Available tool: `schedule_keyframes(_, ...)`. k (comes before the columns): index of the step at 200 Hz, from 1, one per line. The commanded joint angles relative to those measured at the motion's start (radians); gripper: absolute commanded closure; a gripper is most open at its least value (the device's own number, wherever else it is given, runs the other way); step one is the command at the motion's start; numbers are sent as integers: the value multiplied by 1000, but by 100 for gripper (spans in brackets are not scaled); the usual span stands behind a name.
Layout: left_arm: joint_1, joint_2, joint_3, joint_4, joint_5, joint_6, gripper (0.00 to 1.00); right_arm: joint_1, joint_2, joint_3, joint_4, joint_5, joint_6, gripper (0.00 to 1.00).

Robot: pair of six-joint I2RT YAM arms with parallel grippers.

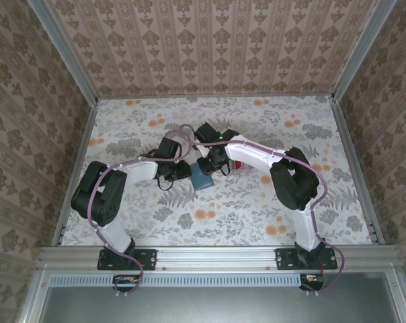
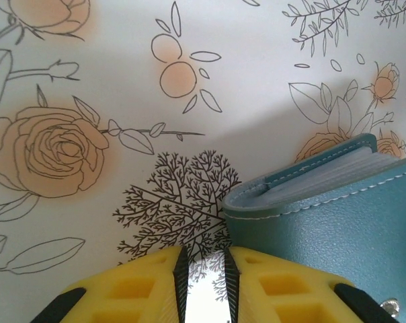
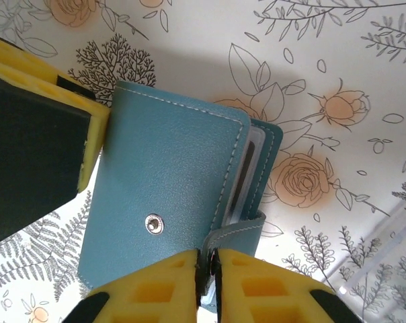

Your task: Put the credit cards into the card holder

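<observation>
Since soft and light, bends and slides easily: teal card holder (image 3: 169, 195), lying shut near the middle of the table (image 1: 122, 114). Pinched by the strap flap (image 3: 236, 239) between the almost-closed yellow fingers of the right gripper (image 3: 207, 269). Left gripper (image 2: 203, 282) beside its edge, fingers nearly together, holding nothing. Best grabbed by a stiff cover edge, probably. Pale plastic sleeves inside, likely slippery.

Both arms converge over the card holder (image 1: 203, 180), apparently touching it.
</observation>
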Motion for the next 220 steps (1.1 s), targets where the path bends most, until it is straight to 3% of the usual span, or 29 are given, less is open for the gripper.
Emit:
schedule_keyframes(1,-15,12,17,-27,6,-12,74,-13,-56,-9,23,-29,-6,80)
schedule_keyframes(44,-15,13,28,-36,5,-6,74,-13,-40,0,13,-29,-7,83)
schedule_keyframes(62,-13,10,29,-39,2,-6,74,-13,-40,0,4,-23,-9,74)
schedule_keyframes(77,-12,12,31,-42,4,-5,74,-11,-39,0,-13,-2,-15,73)
schedule_keyframes(125,-10,15,38,-44,2,-3,74,0,-22,8,-50,35,-25,76)
schedule_keyframes(220,-6,15,21,-38,1,-5,74,11,-4,12,-61,34,-22,73)
